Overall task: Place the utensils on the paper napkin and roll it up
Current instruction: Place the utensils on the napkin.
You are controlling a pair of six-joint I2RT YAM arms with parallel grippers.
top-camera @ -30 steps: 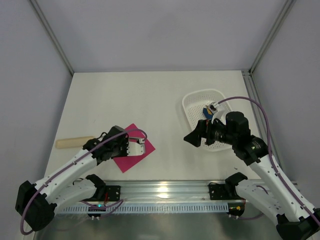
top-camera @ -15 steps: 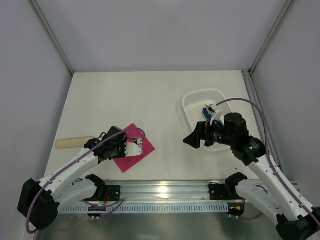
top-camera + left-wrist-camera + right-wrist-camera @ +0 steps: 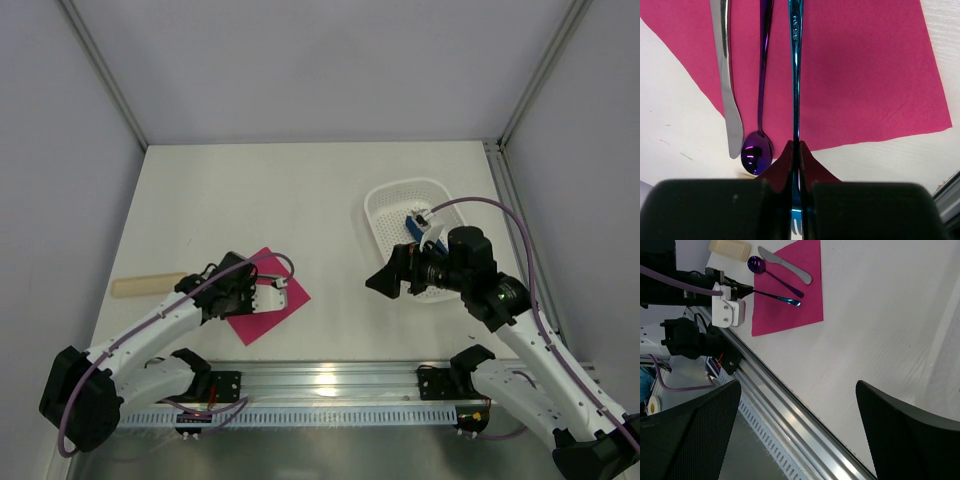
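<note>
The left claw was shut tight on the third utensil, a slim one with a shiny blue-purple handle. Its two fingers pinched the stem with no gap between them, and the utensil's forked head stuck out past them. From the tips the handle ran straight ahead across the pink napkin; whether it lay on the paper or hung just above it could not be told. The claw's tips sat at the napkin's near edge, over the bare table.

Just beside the held handle lay the spoon, parallel to it, its handle on the napkin and its round purple bowl off the paper, close beside the claw's tips. On the spoon's far side lay the knife, also parallel, its handle on the napkin and its blade end reaching past the edge onto the table. Beyond those two heads, off the napkin, lay a pale beige stick.

The right claw stood well apart from the napkin, its jaws spread wide with nothing between them, above bare table and facing the napkin and the metal rail. Behind it sat a white basket with something blue inside, too small to make out
</note>
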